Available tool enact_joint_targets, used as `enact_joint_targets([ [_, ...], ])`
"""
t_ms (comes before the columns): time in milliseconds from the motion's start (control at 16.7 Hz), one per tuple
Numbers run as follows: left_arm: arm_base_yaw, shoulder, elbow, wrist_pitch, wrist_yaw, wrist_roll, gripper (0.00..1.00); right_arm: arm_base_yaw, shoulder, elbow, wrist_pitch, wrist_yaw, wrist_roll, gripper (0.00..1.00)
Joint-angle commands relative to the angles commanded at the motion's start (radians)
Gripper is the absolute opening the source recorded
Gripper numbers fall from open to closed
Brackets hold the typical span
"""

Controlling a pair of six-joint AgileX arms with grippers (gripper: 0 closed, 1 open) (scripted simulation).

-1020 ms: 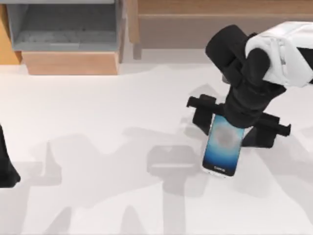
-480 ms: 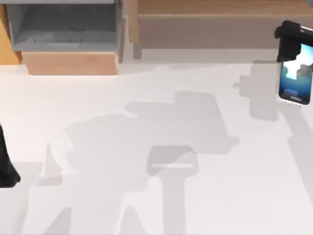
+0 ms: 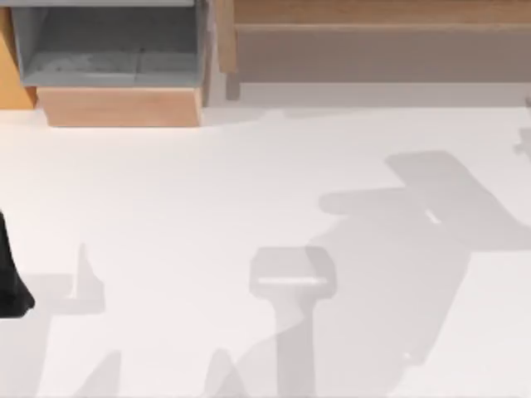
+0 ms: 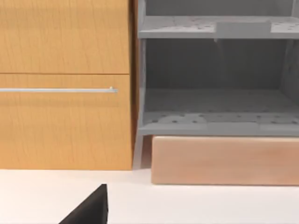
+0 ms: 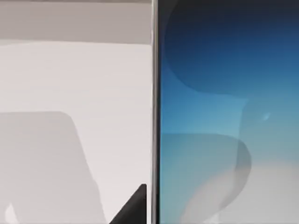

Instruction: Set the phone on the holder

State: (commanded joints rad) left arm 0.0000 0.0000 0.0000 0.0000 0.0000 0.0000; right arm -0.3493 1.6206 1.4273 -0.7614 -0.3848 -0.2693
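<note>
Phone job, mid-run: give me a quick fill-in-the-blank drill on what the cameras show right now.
1. In the right wrist view, the phone has a screen glowing ____.
2. In the top view, a pale grey shadow lies on the ____ table.
3. In the left wrist view, a thin metal handle runs across the ____ cabinet front.
4. Beside that cabinet stands a grey ____ with open compartments.

Missing words: blue; white; wooden; shelf

One phone (image 5: 224, 116) is present, seen in the right wrist view. Grey shadows lie on the one white bench (image 3: 166, 191). At the rear: one wooden cabinet (image 4: 65, 84), one grey shelf unit (image 4: 215, 70), one wooden block (image 4: 224, 161).
</note>
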Motion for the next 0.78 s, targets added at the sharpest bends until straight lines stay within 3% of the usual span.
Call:
enact_joint_targets([
  [420,0.000,0.000,0.000,0.000,0.000,0.000,1.00,-0.359,0.040,-0.022,0.052,-0.322,-0.456,0.00],
  [780,0.000,0.000,0.000,0.000,0.000,0.000,1.00,-0.550,0.133,-0.061,0.100,-0.588,-0.692,0.00],
])
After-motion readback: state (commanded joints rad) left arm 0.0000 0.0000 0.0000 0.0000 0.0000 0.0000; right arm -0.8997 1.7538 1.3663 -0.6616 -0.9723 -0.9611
